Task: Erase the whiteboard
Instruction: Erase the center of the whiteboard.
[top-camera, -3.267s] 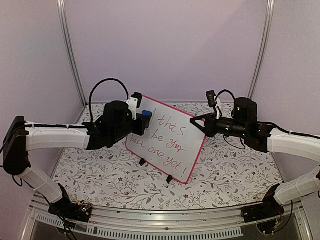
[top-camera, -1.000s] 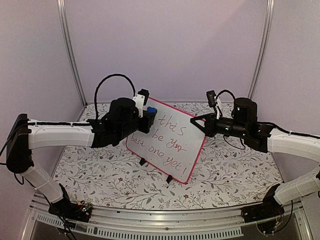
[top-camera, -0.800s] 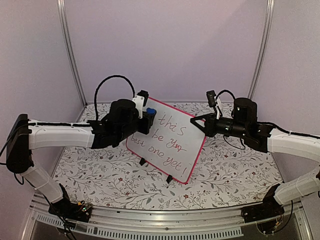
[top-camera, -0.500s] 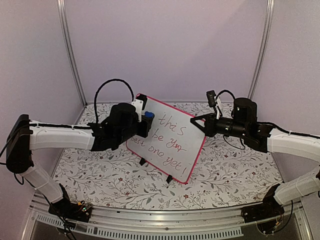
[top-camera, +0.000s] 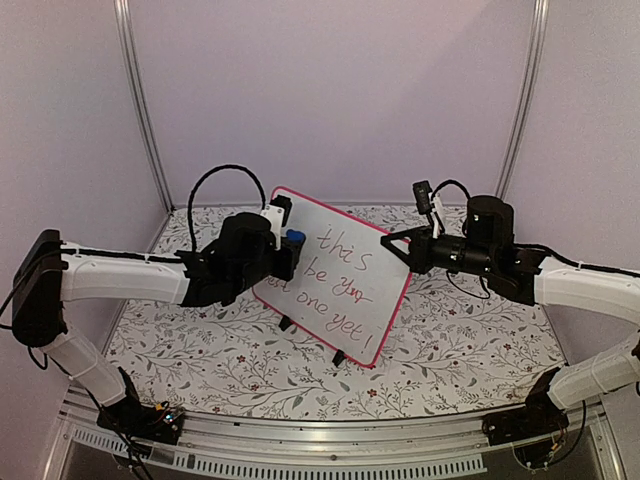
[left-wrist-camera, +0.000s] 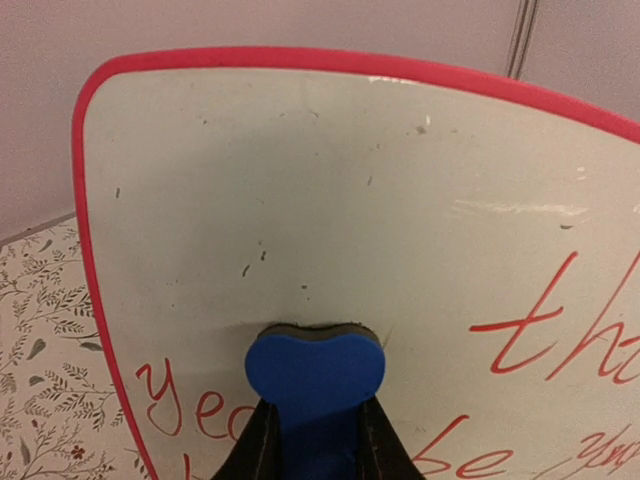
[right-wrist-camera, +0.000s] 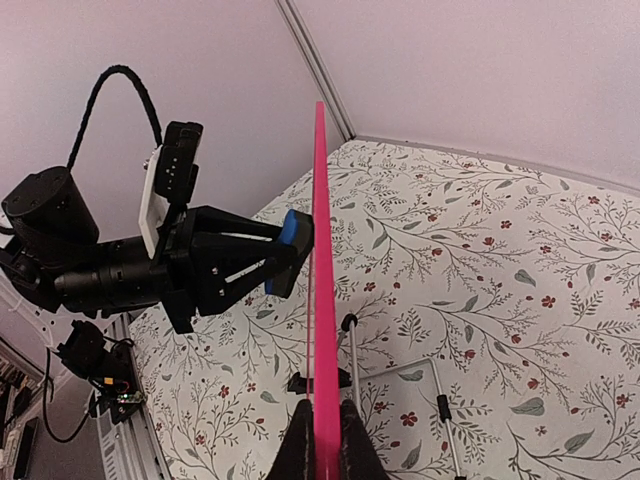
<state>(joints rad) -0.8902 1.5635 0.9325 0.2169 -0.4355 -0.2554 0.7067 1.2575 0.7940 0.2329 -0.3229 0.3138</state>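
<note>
Whiteboard (top-camera: 335, 280) stands tilted at the middle of the worktop (top-camera: 450, 340) on black feet, red writing across it. Left hand (top-camera: 291, 240) pinches blue eraser (left-wrist-camera: 315, 372), pad against the board's upper left, left of the word "this". Right hand (top-camera: 402, 247) pinches the board's right edge.

- 2 arms, left arm (top-camera: 120, 275) and right arm (top-camera: 590, 288): white link shells, black joint housings
- Black cable (top-camera: 225, 167) loops above left wrist
- White camera mount (top-camera: 272, 214)
- left gripper (top-camera: 289, 240), right gripper (top-camera: 388, 240): black fingers
</note>
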